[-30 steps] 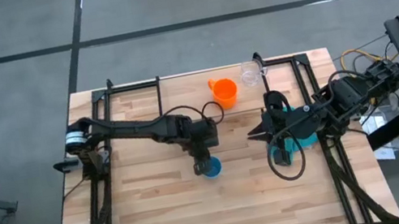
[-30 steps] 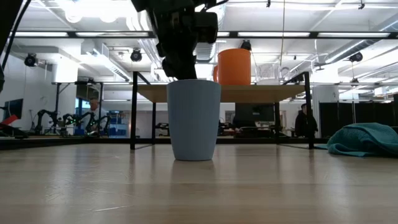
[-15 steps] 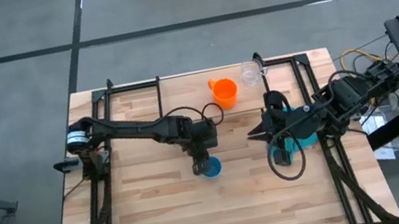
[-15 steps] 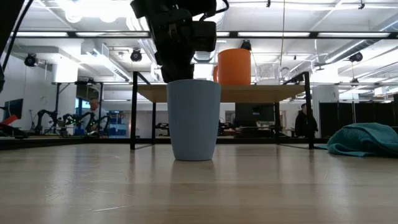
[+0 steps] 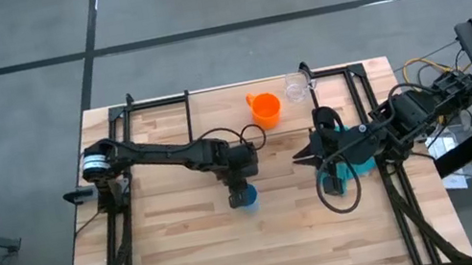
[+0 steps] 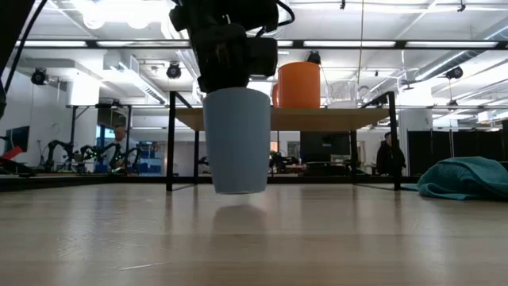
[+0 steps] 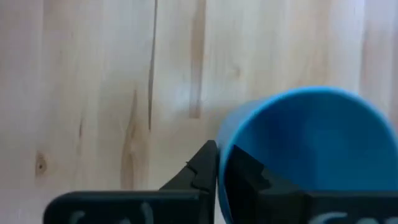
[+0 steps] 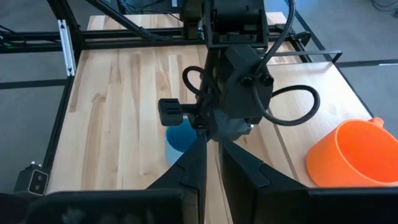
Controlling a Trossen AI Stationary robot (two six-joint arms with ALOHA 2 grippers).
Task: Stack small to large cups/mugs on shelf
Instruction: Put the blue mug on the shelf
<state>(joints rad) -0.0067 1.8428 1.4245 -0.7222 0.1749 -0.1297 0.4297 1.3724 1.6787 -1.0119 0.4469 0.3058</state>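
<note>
The left tool (image 5: 243, 195) is pinched tight on the rim of the blue cup (image 6: 236, 140), one finger (image 7: 202, 171) outside the wall and the other inside, as the left wrist view shows. The cup hangs straight below this tool, upright, its base clear of the tabletop (image 6: 254, 238) with a shadow under it in the low view. Beyond the tool, toward the far edge of the tabletop, the shelf (image 6: 286, 118) stands on its thin black legs. The orange mug (image 5: 264, 108) sits on it, with the clear cup (image 5: 295, 88) just beside the mug. Both are well apart from the lifted blue cup. The right tool (image 5: 300, 157) waits off to the side of the left one, near the middle of the tabletop. Its two fingers (image 8: 196, 171) lie almost together with nothing between them, pointing toward the left tool. Behind the right tool, under its arm, lies the teal cloth (image 6: 464, 176), bunched on the tabletop.
</note>
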